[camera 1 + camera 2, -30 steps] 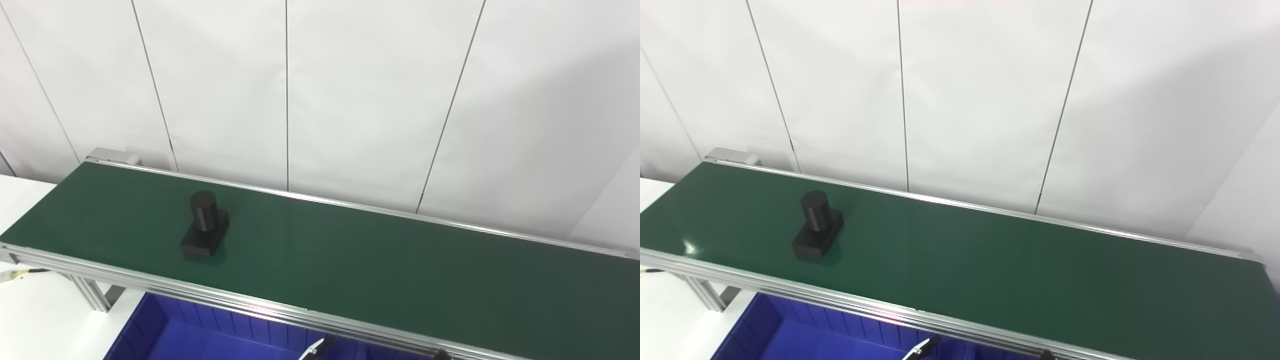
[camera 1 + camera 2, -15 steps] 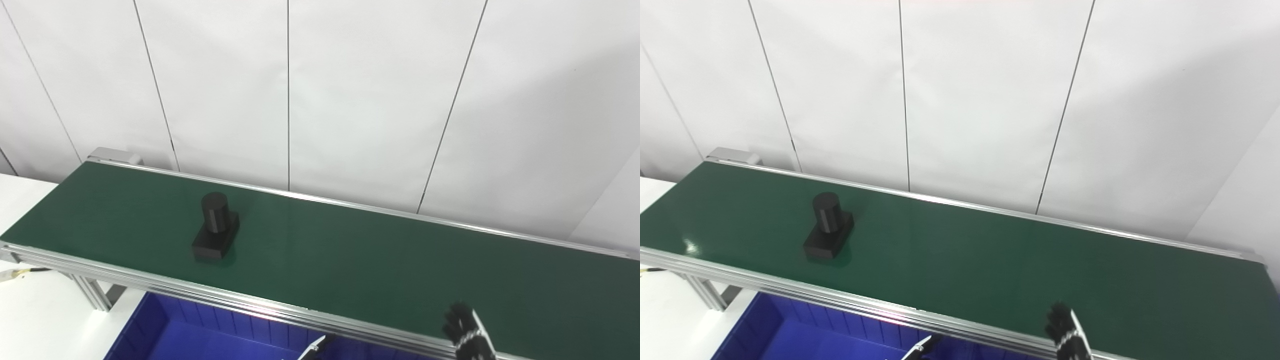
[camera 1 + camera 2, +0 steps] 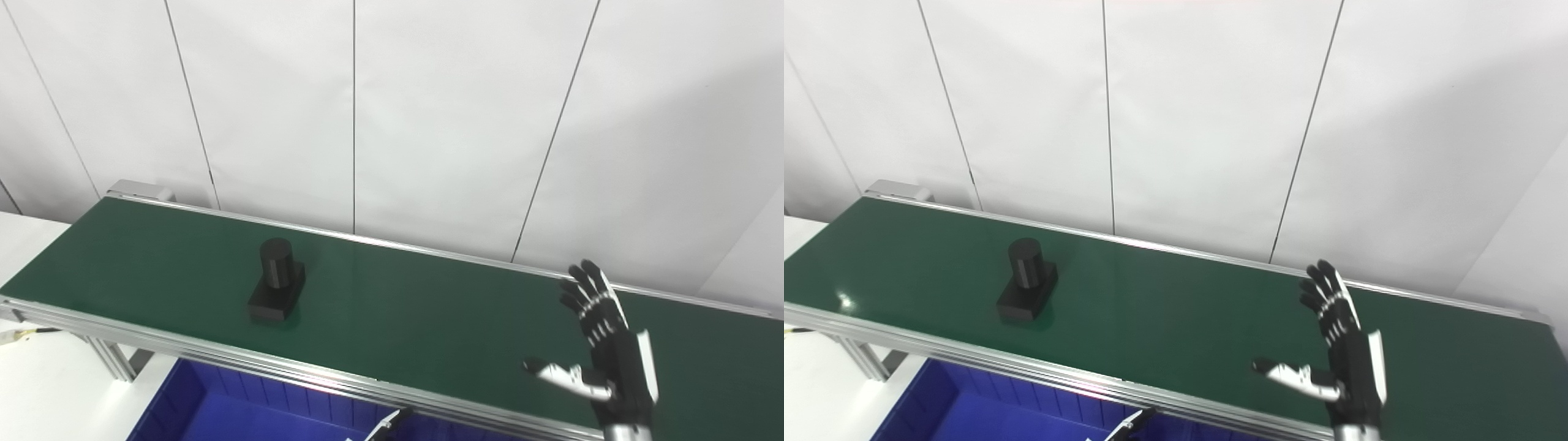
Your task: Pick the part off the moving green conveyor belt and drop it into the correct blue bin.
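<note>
Waiting over the conveyor belt's (image 3: 429, 318) right end, the right robot hand (image 3: 603, 352) is open and empty. It should grab the black part (image 3: 277, 289) by its round top when it arrives.

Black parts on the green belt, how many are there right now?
1. A single black part, a cylinder standing on a block base, sits on the left half of the green conveyor belt. The open right hand hovers far to its right.
</note>
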`<action>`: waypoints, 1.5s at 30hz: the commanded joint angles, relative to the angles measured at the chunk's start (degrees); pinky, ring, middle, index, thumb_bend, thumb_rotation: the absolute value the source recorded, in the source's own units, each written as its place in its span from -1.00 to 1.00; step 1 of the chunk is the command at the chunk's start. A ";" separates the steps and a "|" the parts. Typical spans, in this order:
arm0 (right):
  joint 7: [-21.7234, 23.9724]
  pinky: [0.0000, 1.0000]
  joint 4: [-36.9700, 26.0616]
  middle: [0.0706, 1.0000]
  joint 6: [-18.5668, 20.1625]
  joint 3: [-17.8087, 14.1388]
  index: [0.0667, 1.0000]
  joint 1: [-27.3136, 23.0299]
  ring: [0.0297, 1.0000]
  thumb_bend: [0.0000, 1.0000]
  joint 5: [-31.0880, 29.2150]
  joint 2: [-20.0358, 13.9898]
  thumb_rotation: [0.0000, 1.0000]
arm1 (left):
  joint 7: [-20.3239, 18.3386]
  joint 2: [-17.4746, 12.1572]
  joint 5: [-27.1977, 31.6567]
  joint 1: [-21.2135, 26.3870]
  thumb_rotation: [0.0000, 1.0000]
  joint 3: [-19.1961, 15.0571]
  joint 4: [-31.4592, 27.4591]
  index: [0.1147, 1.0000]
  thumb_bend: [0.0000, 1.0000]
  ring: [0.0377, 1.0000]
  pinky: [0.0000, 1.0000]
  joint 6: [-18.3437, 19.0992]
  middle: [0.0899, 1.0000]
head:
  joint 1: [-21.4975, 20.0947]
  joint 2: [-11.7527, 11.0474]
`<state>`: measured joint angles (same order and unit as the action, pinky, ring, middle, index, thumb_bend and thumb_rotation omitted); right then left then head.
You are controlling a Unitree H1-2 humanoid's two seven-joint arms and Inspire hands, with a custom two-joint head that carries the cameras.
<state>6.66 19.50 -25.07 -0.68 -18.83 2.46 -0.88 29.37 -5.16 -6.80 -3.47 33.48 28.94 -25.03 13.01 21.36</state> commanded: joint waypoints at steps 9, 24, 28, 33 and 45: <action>-5.03 0.43 14.40 0.70 -1.86 4.16 0.80 -13.97 0.54 1.00 1.10 0.03 -0.86 | 2.90 0.79 -1.98 2.37 0.80 2.60 0.51 0.73 0.74 0.80 0.70 -1.90 0.82 | 0.95 -0.39; -10.36 0.28 29.99 0.54 -1.86 9.50 0.72 -24.04 0.41 0.93 4.56 2.99 -1.00 | 6.91 1.18 -3.43 3.23 0.82 6.65 1.24 0.71 0.82 0.81 0.73 -1.90 0.81 | 2.52 -0.04; -10.62 0.35 33.00 0.52 -1.86 10.75 0.71 -25.68 0.42 0.94 4.17 3.33 -1.00 | 8.17 1.22 -4.01 3.65 0.81 8.19 1.41 0.71 0.81 0.79 0.73 -1.90 0.81 | 3.06 0.16; -10.62 0.35 36.42 0.51 -1.86 11.76 0.68 -27.24 0.43 0.94 3.98 4.50 -1.00 | 7.94 1.51 -3.29 3.66 0.79 9.15 1.03 0.71 0.80 0.79 0.73 -1.90 0.81 | 3.87 0.42; -16.53 0.10 43.70 0.51 -1.86 20.85 0.55 -31.13 0.28 0.88 11.61 4.99 -1.00 | 8.19 2.43 -3.34 4.27 0.71 10.55 0.82 0.74 0.76 0.82 0.71 -1.90 0.83 | 3.74 0.80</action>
<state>-8.18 64.07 -25.10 19.65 -46.05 13.22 3.57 37.12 -3.64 -9.36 -0.78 43.57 31.02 -25.34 16.79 22.15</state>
